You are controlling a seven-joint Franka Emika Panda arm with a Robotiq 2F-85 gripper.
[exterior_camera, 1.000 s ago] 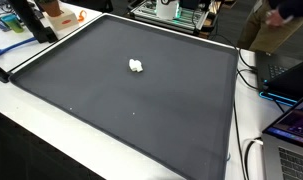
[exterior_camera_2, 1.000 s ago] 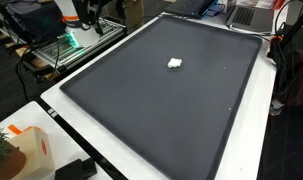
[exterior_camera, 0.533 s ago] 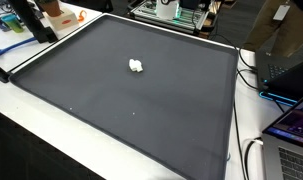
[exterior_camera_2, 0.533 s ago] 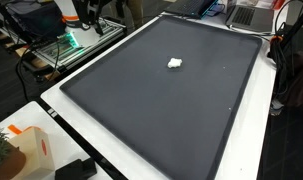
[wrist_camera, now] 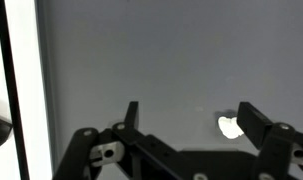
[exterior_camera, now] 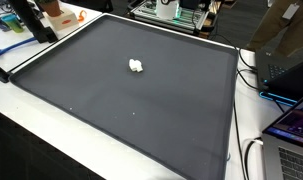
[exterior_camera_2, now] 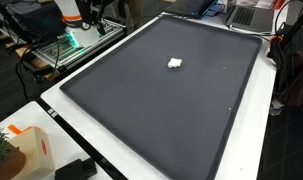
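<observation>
One white crumpled lump on dark mat; end effector spread, empty.

The claw hangs with its jaws spread wide apart.

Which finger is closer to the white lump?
In the wrist view, the finger on the picture's right, beside the white lump; the other stands far across.

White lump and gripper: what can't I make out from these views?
- White lump: too small in both exterior views to identify; blurred in the wrist view.
- Lump against a finger, wrist view: the finger covers its edge, so contact cannot be told.
- Gripper: open, but absent from exterior view 1, so its exact height over the mat is unclear.
</observation>
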